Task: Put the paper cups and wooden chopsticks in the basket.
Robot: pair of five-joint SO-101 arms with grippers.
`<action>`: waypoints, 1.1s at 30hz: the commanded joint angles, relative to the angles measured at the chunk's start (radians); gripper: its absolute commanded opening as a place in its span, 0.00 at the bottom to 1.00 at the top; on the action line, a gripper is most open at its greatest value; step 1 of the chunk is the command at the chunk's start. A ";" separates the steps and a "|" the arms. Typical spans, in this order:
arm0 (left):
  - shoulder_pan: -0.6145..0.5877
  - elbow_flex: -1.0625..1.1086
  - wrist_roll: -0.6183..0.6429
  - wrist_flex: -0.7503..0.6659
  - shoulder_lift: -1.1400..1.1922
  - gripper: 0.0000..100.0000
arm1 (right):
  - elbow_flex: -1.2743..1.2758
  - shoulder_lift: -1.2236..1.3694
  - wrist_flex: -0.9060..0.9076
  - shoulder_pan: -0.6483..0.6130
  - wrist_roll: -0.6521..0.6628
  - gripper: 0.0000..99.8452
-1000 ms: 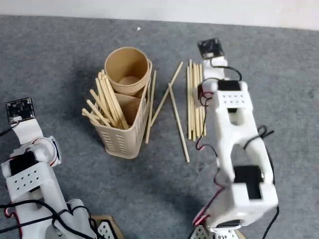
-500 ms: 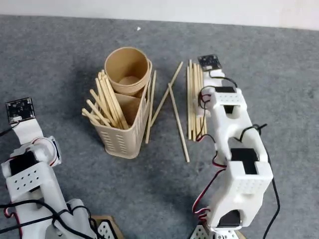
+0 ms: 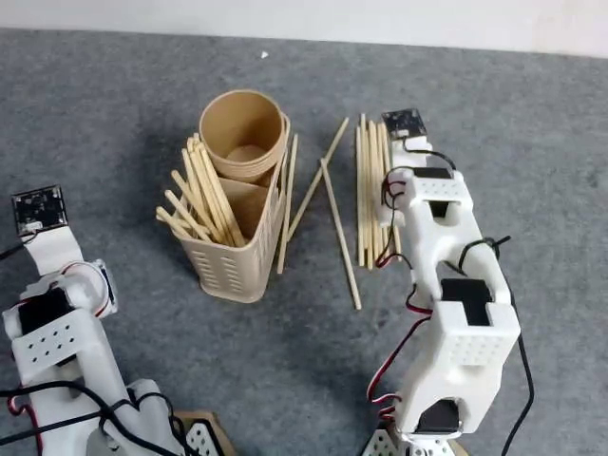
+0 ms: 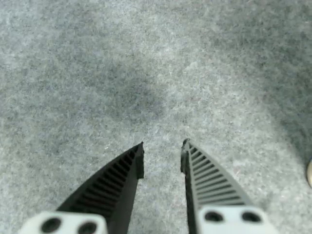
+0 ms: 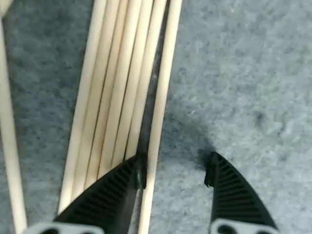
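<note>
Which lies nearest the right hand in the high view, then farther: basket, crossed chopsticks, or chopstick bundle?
1. The chopstick bundle, directly beneath the right hand.
2. The crossed chopsticks, between bundle and basket.
3. The basket, farthest, toward the left arm.

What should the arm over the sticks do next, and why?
Probably shut the right tool. It is open over the loose chopsticks, with the outermost stick in its gap, and they belong in the basket.
</note>
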 commanded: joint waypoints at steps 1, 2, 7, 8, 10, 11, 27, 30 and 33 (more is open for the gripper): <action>0.015 -0.005 -0.005 -0.015 -0.016 0.16 | 0.002 -0.087 -0.004 -0.021 -0.034 0.21; 0.015 -0.005 -0.005 -0.015 -0.016 0.16 | 0.008 -0.102 -0.004 -0.025 -0.034 0.21; 0.015 -0.007 -0.005 -0.015 -0.016 0.16 | 0.114 -0.114 -0.093 -0.031 -0.026 0.21; 0.015 -0.007 -0.005 -0.015 -0.016 0.16 | 0.128 -0.116 -0.099 -0.031 -0.008 0.21; 0.015 -0.007 -0.005 -0.015 -0.016 0.16 | 0.151 -0.116 -0.101 -0.031 0.008 0.21; 0.015 -0.007 -0.005 -0.015 -0.016 0.16 | 0.156 -0.117 -0.101 -0.031 0.008 0.21; 0.045 -0.005 -0.005 -0.017 -0.016 0.16 | 0.334 -0.291 -0.252 -0.041 -0.048 0.21; 0.047 -0.005 -0.005 -0.017 -0.016 0.16 | 0.392 -0.323 -0.268 -0.048 -0.046 0.21; 0.047 -0.005 -0.005 -0.014 -0.016 0.16 | 0.412 -0.323 -0.269 -0.064 -0.014 0.21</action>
